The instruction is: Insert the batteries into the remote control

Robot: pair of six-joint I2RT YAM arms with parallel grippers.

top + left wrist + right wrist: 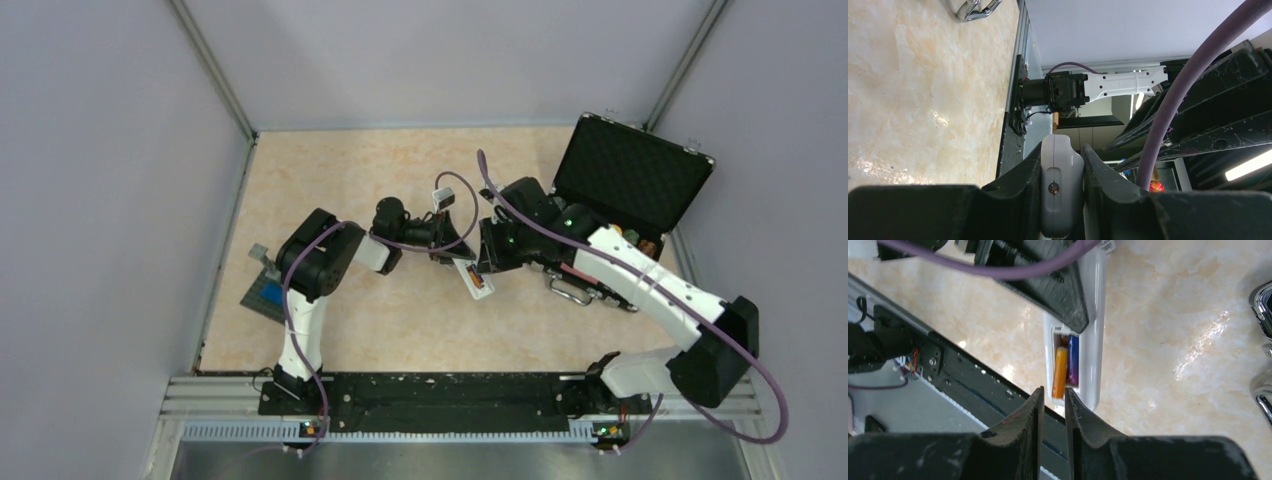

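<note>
The table (400, 180) holds an open black case (630, 175) at its far right, and both arms meet near the middle, in front of it. That is where we find the remote (1094, 340). It lies back side up, low over the tabletop and slanted towards the near edge, with its battery bay (1064, 390) uncovered.

The left claw (1063, 150) is clamped on the remote's body, one finger on each long side, as the left wrist view shows plainly. The right claw (1053, 390) hovers just over the near end of the bay. Its jaws stand a narrow slit apart, with nothing between them.

In the bay we see both batteries side by side: an orange battery (1060, 372) on the outer side and a dark battery (1073, 360), blue running to purple, next to it. We judge the loading to be nearly done, since no loose battery shows on the table or in either claw.

The orange one seems slightly askew against its neighbour, though from this angle we cannot be sure it is pressed fully home. What is left, in our judgement, is a last push to seat it and then letting the remote go.
</note>
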